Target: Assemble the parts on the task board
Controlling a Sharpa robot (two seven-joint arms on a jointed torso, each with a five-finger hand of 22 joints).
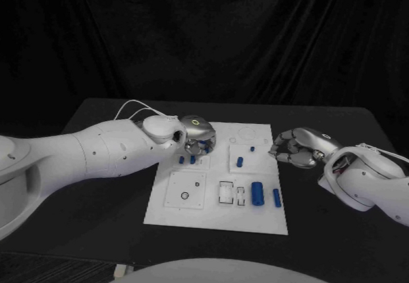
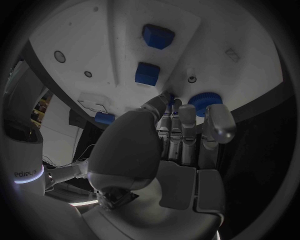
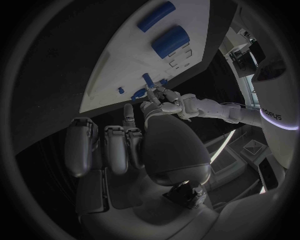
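On the task board (image 1: 255,221) the small blue parts (image 1: 258,194) look light, stiff and slick — pinch one across its sides; your left robot hand (image 1: 197,141) is closing on one, the right robot hand (image 1: 298,149) curled, holding nothing.

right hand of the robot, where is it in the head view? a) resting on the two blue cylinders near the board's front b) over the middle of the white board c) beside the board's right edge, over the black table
c: the right hand hangs with its fingers curled in, empty, just off the right edge of the white rectangular task board, above the black table, well away from the blue cylinders.
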